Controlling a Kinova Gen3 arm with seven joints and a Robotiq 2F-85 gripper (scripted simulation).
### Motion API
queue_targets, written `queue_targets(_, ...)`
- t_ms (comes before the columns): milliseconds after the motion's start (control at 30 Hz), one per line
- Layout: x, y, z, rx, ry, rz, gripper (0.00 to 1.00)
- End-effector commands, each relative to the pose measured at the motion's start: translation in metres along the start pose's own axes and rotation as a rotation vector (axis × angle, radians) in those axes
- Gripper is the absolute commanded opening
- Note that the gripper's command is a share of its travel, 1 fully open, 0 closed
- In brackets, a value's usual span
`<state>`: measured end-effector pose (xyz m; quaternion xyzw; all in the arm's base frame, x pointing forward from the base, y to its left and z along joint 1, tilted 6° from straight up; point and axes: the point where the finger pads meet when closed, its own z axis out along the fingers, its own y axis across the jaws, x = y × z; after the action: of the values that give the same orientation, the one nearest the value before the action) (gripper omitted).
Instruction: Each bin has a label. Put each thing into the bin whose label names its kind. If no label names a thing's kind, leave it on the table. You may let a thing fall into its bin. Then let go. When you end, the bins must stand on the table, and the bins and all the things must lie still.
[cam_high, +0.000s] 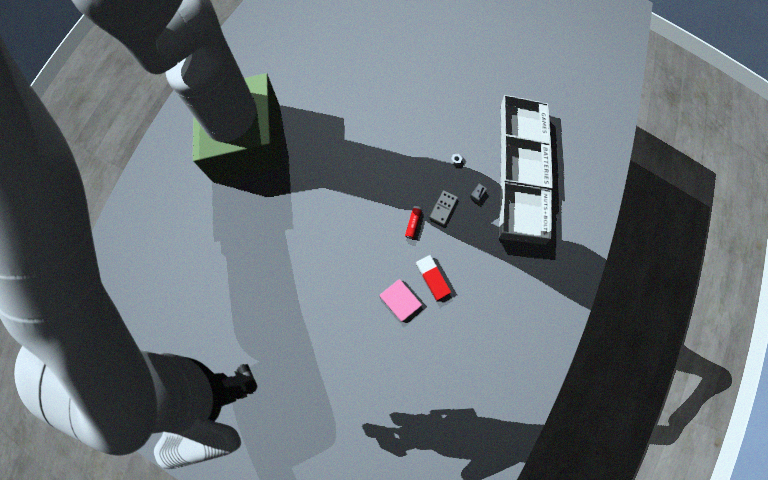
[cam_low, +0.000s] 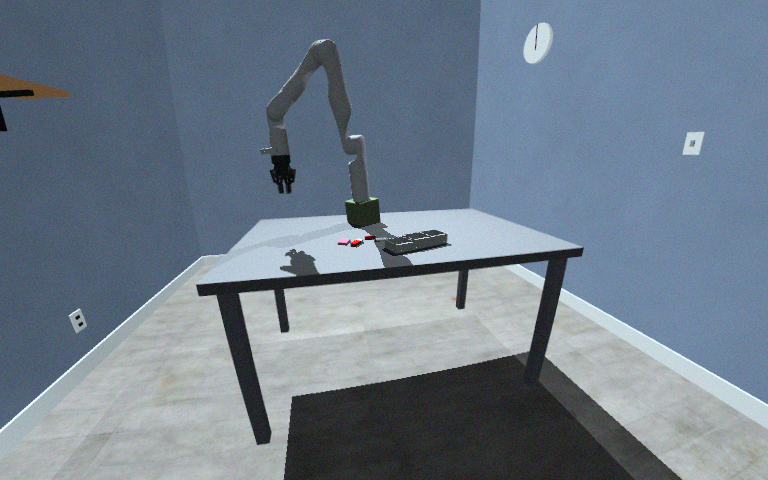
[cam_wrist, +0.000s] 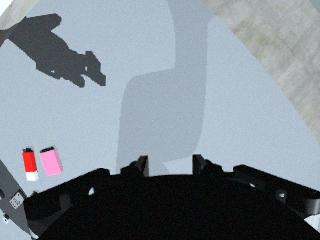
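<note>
The end effector (cam_high: 249, 378) (cam_low: 284, 192) (cam_wrist: 170, 166) hangs above the surface (cam_high: 351, 362) (cam_low: 487, 234) (cam_wrist: 245, 100), fingers apart; the pink block (cam_high: 400, 300) (cam_low: 343, 241) (cam_wrist: 51, 162), battery (cam_high: 413, 223) (cam_low: 369, 237) and domino (cam_high: 444, 207) (cam_wrist: 17, 200) lie well apart from it. The nut (cam_high: 457, 159) (cam_wrist: 6, 218) lies nearer the bins (cam_high: 502, 158) (cam_low: 416, 243).

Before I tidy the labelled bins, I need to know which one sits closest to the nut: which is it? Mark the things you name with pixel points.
The middle bin, BATTERIES (cam_high: 545, 165), is nearest the nut (cam_high: 453, 156); GAMES and NUTS+BOLTS flank it, both farther off.

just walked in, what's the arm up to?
It's handling nothing: the pincer is up off the table, partly open, fingers apart. The domino, red battery and nut lie outside the labelled bins, which look empty, so sorting remains.
</note>
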<state>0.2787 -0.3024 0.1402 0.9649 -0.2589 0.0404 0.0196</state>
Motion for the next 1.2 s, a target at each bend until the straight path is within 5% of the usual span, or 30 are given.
queue_targets(0,0.001,-0.025,0.002,0.005,-0.002,-0.153,0.09)
queue_targets(333,-0.002,-0.077,0.007,0.012,-0.028,-0.611,0.09)
queue_targets(467,-0.003,-0.076,0.007,0.016,-0.034,-0.701,0.09)
queue_targets(833,-0.014,-0.143,0.011,0.024,-0.048,-1.24,0.09)
queue_targets(1167,-0.024,-0.171,0.013,0.035,-0.061,-1.639,0.09)
